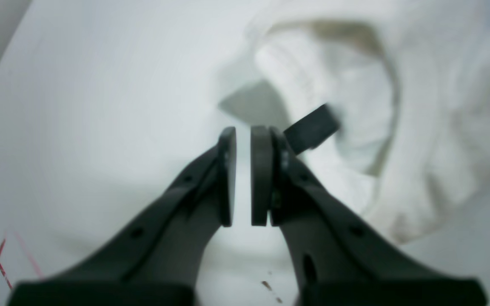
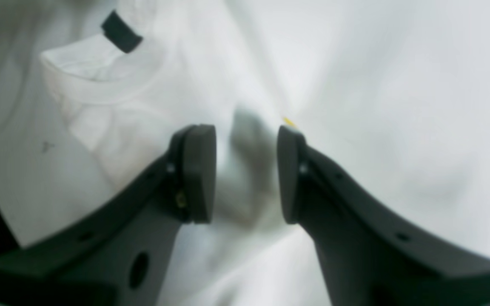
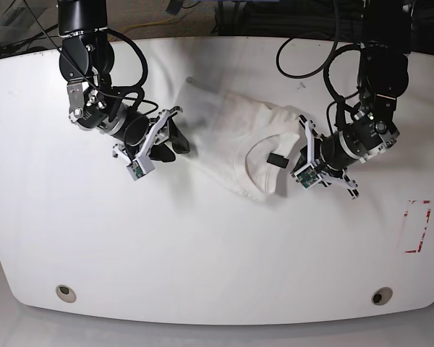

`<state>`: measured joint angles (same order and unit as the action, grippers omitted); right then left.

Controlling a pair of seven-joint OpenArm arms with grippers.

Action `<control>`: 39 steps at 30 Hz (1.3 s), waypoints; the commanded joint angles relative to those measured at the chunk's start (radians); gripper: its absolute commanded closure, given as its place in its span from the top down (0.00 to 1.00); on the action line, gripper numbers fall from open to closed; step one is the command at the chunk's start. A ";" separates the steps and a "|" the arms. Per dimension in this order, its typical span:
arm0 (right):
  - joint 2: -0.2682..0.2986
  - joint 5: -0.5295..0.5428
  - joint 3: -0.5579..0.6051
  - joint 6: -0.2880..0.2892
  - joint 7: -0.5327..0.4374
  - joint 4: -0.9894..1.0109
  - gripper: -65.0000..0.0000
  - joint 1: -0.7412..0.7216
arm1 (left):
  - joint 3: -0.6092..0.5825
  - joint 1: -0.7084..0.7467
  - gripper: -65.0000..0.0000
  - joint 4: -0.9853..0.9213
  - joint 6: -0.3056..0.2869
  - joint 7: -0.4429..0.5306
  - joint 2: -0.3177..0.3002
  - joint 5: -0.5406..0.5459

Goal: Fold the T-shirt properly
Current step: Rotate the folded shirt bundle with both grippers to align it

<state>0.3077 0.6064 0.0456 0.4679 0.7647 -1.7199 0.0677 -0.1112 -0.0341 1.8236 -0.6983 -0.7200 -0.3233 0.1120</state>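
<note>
The white T-shirt lies crumpled in the middle of the table, its collar opening and black neck label facing the base view's right. My left gripper hovers just beside the collar. In the left wrist view the left gripper is shut to a thin slit with nothing in it, and the T-shirt and label lie just beyond. My right gripper is at the shirt's left edge. In the right wrist view the right gripper stands open over the T-shirt. No print shows.
A red tape mark sits near the table's right edge, and it also shows in the left wrist view as a red tape mark. Two round holes lie near the front edge. Cables hang behind the table's far edge.
</note>
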 commanded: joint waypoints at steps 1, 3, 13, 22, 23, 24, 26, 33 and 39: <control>0.011 -0.009 -0.003 0.001 -0.012 0.031 0.35 -0.047 | -0.012 0.023 0.07 0.057 0.000 -0.028 0.020 0.001; 0.009 -0.065 -0.003 0.002 -0.012 0.090 0.35 -0.084 | -0.026 0.050 0.07 0.074 0.000 -0.042 0.054 -0.004; -0.023 -0.245 -0.008 0.081 -0.101 0.311 0.35 -0.153 | -0.123 0.112 0.07 -0.009 0.000 -0.042 0.160 -0.053; -0.026 -0.296 -0.002 0.096 -0.118 0.294 0.35 -0.091 | -0.121 0.000 0.07 -0.239 0.000 0.009 0.172 -0.128; -0.026 -0.297 0.000 0.096 -0.115 0.275 0.35 -0.079 | -0.121 -0.011 0.07 -0.255 0.000 0.013 0.171 -0.131; -0.028 -0.297 0.000 0.096 -0.113 0.260 0.35 -0.067 | -0.121 -0.028 0.07 -0.264 0.000 0.013 0.160 -0.131; -0.040 -0.296 0.015 0.096 -0.113 0.225 0.35 -0.042 | -0.123 -0.068 0.07 -0.273 0.000 0.017 0.135 -0.130; -0.055 -0.297 0.158 0.085 -0.112 0.126 0.35 0.025 | -0.120 -0.155 0.07 -0.264 0.000 0.013 0.063 -0.125; -0.112 -0.299 0.262 0.085 -0.077 0.096 0.35 0.022 | -0.060 -0.171 0.07 -0.206 0.000 0.010 0.036 -0.125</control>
<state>0.2058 0.2989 0.3073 0.5499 0.6689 -1.5925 0.0982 -0.1959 -0.1791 1.5677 -0.7048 -0.7212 -0.2749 -0.0223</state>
